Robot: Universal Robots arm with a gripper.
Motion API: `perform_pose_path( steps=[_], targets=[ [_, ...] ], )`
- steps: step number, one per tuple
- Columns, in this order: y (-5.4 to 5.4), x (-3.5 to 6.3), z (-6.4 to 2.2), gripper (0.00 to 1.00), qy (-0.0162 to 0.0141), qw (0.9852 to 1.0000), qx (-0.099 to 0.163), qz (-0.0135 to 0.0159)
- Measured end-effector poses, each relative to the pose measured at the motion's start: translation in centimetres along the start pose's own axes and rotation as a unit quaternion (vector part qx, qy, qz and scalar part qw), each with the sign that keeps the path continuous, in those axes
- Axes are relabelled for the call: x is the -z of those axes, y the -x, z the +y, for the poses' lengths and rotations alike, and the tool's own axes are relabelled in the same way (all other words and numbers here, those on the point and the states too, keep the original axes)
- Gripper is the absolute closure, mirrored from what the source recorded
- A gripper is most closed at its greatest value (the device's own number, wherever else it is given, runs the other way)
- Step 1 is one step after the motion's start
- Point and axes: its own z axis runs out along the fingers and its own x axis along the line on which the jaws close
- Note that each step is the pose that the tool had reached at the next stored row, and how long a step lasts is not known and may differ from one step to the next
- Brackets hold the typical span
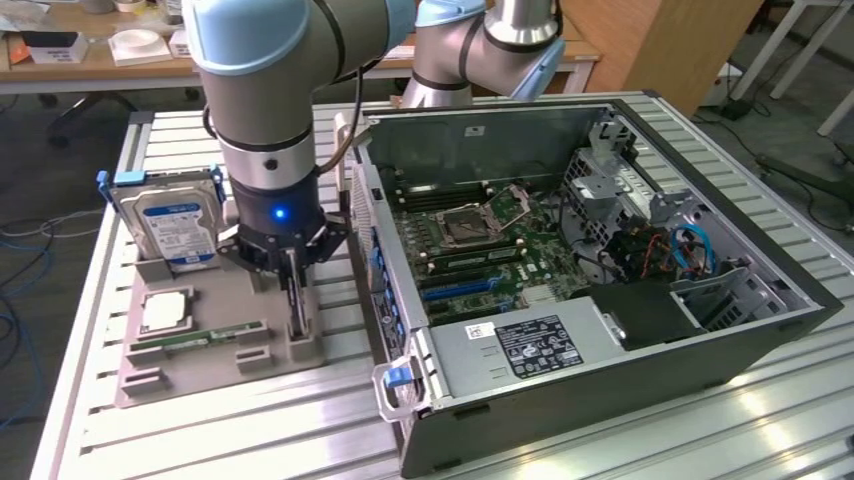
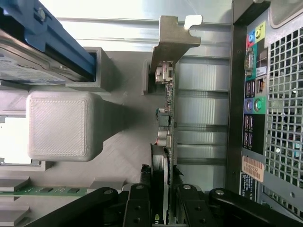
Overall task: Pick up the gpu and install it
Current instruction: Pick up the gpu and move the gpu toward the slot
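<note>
Now, arm pointing straight down beside computer case (image 1: pixel 601 385), pincer (image 1: pixel 296 325) pinching upright gpu (image 2: pixel 169 109) in grey holder (image 1: pixel 200 372).

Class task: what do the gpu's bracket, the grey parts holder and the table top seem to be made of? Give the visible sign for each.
The gpu has a bracket that looks like bare sheet metal: thin, folded, dull silver sheen. The grey holder is probably 3D-printed plastic: matt, with fine layered lines. The table top is likely aluminium: ribbed silver slats catching light.
</note>
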Motion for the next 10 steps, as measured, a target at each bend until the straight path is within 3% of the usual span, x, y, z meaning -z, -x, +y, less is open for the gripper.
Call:
perform_pose_path(
  steps=[5, 10],
  targets=[
    [-0.09, 0.67, 0.04, 0.73, 0.0056, 1.0, 0.0, -0.0004],
    [-0.15, 0.7, 0.04, 0.73, 0.0064, 1.0, 0.0, -0.0008]
  ],
)
